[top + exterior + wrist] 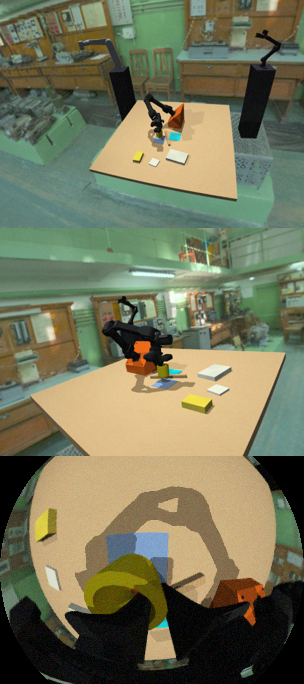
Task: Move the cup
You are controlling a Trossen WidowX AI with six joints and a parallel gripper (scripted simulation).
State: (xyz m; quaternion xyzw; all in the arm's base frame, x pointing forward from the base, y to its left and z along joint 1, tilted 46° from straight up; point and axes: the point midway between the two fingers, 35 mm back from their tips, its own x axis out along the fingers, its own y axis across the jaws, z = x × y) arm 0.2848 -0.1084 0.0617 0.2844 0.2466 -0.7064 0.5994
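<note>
Jaws clamp one cup (pixel 162 370); two pads.

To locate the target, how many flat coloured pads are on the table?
2: a blue pad below the lifted cup, and a cyan pad beyond the wooden stick.

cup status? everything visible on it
The cup is a short olive-yellow cylinder, open-topped, matte like plastic. The gripper is shut on its rim from above. In the exterior view it hangs upright, lifted off the blue pad, its shadow falling there. In the wrist view its mouth shows as a thick ring with a small red spot inside; the marbles cannot be made out otherwise. Only the fingers touch it. The cyan pad lies beyond the stick.
</note>
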